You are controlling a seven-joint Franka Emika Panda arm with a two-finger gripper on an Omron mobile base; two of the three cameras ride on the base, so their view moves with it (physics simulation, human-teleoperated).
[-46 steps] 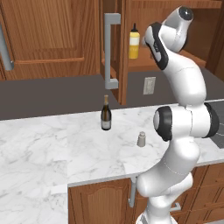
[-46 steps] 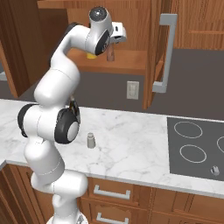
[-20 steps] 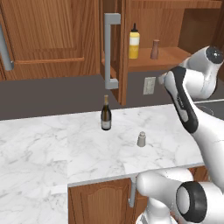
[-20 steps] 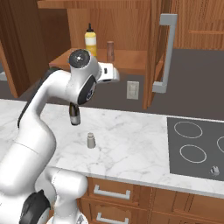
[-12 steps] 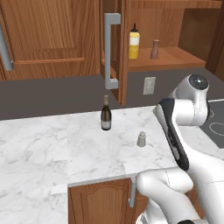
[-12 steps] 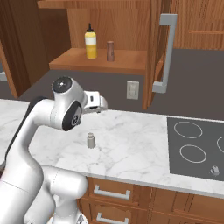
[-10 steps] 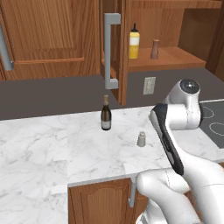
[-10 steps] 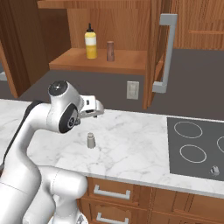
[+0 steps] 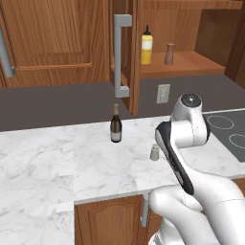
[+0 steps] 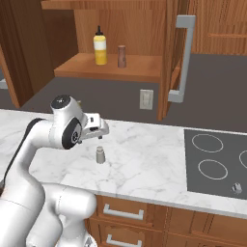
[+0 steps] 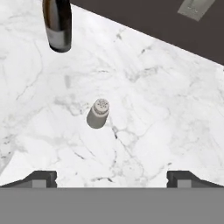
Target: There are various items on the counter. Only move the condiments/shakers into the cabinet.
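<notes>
From the hand view, looking down on the grey shaker (image 11: 98, 113) standing upright on the white marble table (image 11: 166, 131), perforated top facing the camera, with the fingers (image 11: 41, 177) spread wide apart and holding nothing. Upper left there, the base of the dark wine bottle (image 11: 57, 24), well apart from the shaker. From the left base view, bottle (image 9: 116, 124) upright, long axis vertical, grey shaker (image 9: 154, 152) near the arm's hand. From the right base view, shaker (image 10: 100, 155) just below the hand; stovetop (image 10: 217, 164) at right. Up in the open wooden cabinet (image 10: 108, 67), yellow squeeze bottle (image 10: 100, 46) and brown shaker (image 10: 121, 56) upright on the shelf, side by side; long grey bar handle (image 10: 182, 58) on the door.
</notes>
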